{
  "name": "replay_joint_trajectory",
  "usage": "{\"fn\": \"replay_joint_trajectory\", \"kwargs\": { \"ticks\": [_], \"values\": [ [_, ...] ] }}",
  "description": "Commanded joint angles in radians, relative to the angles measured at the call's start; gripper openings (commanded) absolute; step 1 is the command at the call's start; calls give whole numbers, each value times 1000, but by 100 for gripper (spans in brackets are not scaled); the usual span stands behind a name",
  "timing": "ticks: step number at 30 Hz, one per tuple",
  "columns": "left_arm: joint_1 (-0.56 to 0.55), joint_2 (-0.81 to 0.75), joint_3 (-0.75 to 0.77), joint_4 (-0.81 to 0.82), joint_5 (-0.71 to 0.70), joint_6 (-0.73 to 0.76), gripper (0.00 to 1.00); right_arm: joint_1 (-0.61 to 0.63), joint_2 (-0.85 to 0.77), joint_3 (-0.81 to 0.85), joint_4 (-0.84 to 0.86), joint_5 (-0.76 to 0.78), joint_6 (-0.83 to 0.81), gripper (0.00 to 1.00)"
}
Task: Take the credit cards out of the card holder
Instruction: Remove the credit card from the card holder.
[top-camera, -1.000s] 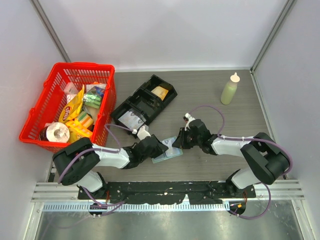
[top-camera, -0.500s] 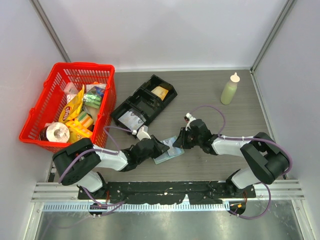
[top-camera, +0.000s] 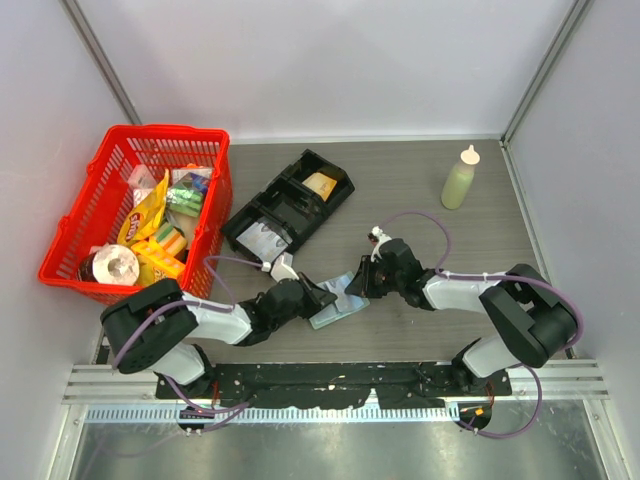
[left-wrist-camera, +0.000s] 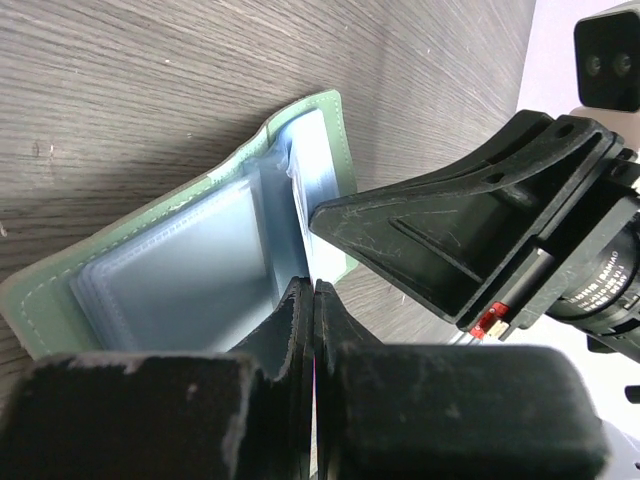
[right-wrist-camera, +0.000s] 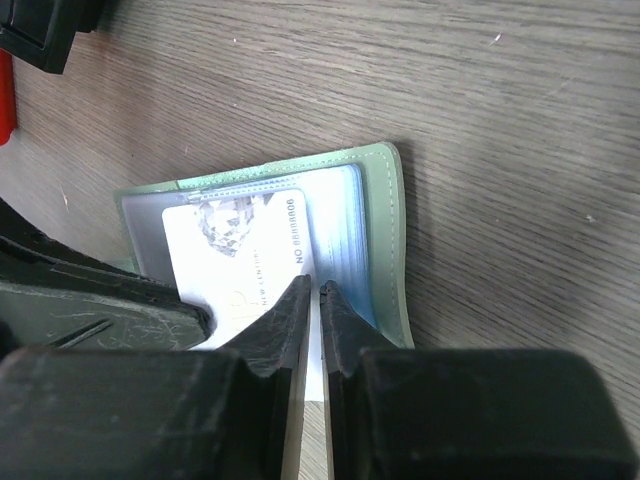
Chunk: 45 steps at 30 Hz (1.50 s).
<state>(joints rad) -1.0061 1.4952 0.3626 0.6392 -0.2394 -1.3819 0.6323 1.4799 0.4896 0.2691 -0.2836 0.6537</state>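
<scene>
Right wrist: right claw (right-wrist-camera: 308, 288) pinches the credit card (right-wrist-camera: 240, 262); left claw (left-wrist-camera: 308, 292) fully closed at card holder (right-wrist-camera: 388, 240).

Left arm (top-camera: 215, 318): lies low, elbow folded near its base, forearm reaching out to its claw.
Left gripper (left-wrist-camera: 311, 291): fingers pressed flat together with no gap showing; whether anything is pinched between the tips cannot be told.
Right arm (top-camera: 470, 292): also low, elbow bent, forearm running in toward its claw.
Right gripper (right-wrist-camera: 312, 290): jaws nearly together, only a thin slit between them; the white edge of a credit card (right-wrist-camera: 240, 260) runs into that slit.
Claw to claw: tips point at each other, close but apart, the right claw's body just ahead of the left tips.
</scene>
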Motion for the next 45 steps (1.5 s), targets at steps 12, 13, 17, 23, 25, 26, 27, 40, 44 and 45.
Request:
{"fn": "replay_joint_trajectory", "kwargs": {
  "ticks": [12,13,17,23,25,26,27,40,44,45],
  "values": [
    [-14,-162,-22,-160,-35,-80,0,-9,33,-29,-80,44,-22,14],
    [-14,-174,-19,-186,-38,-80,0,-9,26,-28,-83,49,-25,14],
    [-15,-216,18,-330,-46,-60,0,-9,-15,-16,-110,66,-35,14],
    [-14,-283,44,-480,-69,-29,0,-8,-69,13,-151,84,-60,16],
    [-14,-286,41,-478,-70,-20,0,-9,-81,17,-156,86,-66,17],
    [-12,-282,42,-474,-70,-19,0,-9,-79,18,-156,86,-68,17],
    [-12,-277,45,-461,-67,-16,4,-9,-79,18,-153,81,-72,17],
    [-14,-96,121,-325,-51,-2,50,-9,-40,-6,-108,61,-55,17],
    [-14,-37,130,-296,-49,-28,47,-9,-41,-9,-108,64,-55,17],
    [-12,-26,131,-288,-49,-37,46,-9,-41,-9,-107,66,-55,17]
  ]
}}
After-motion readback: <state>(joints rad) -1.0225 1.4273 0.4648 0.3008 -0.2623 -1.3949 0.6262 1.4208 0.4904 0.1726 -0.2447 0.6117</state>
